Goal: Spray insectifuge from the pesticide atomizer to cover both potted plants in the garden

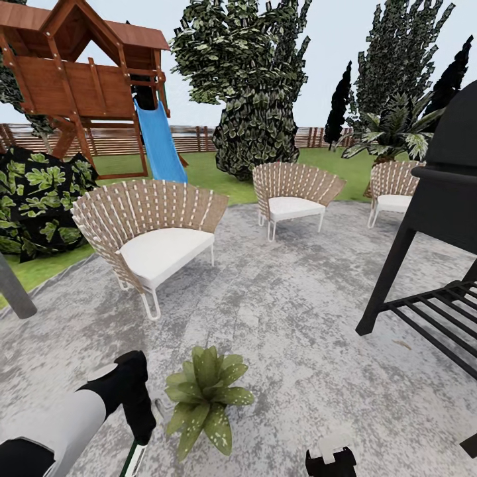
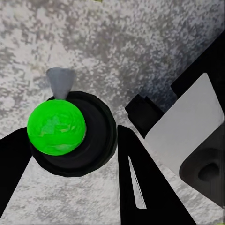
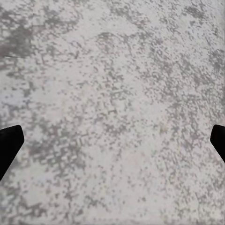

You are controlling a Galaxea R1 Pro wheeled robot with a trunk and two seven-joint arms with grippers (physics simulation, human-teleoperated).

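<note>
One potted plant (image 1: 205,397), a low rosette of broad pointed green leaves, stands on the grey patio (image 1: 285,311) just in front of me. Its leaves carry pale flecks, and I cannot tell whether these are insectifuge or leaf pattern. The second potted plant is out of view. My left gripper (image 1: 140,438) hangs just left of the plant, pointing down. In the left wrist view the left gripper (image 2: 70,136) is shut on the pesticide atomizer (image 2: 89,140), seen end-on as a dark round body with a green cap and a grey nozzle. My right gripper (image 1: 331,457) is open over bare paving, its fingertips (image 3: 9,140) wide apart.
Three woven chairs with white cushions ring the patio: (image 1: 149,232), (image 1: 295,192), (image 1: 394,189). A black grill stand (image 1: 430,218) blocks the right side. A dark leafy bush (image 1: 40,199) and a grey pole (image 1: 13,288) sit left. Behind are a wooden playset with a blue slide (image 1: 159,142), trees and a fence.
</note>
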